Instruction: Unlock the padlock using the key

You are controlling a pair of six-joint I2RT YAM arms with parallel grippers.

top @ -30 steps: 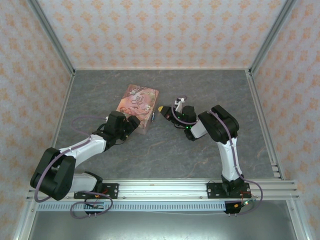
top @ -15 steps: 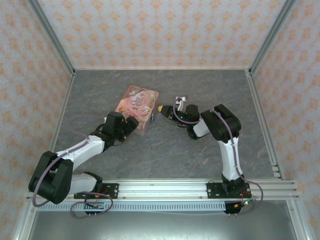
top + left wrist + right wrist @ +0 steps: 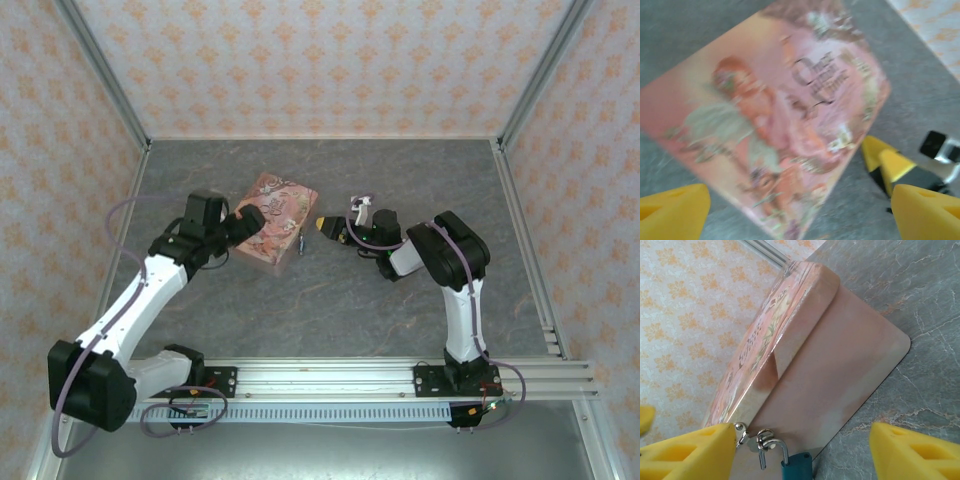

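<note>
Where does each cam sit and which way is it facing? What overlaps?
Top external: above and behind the bases, looking down at the table; both arms, left pincer, right pincer.
Left wrist: above the pink tin, looking down on its lid; own yellow fingers.
Right wrist: low, facing the tin's side and padlock; own fingers.
Shared: all three see the tin; left wrist also catches the right pincer.

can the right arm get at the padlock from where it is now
Likely yes. The right arm's fingers stand open, and the padlock hangs at the tin's edge right between them, with nothing in the gap.
</note>
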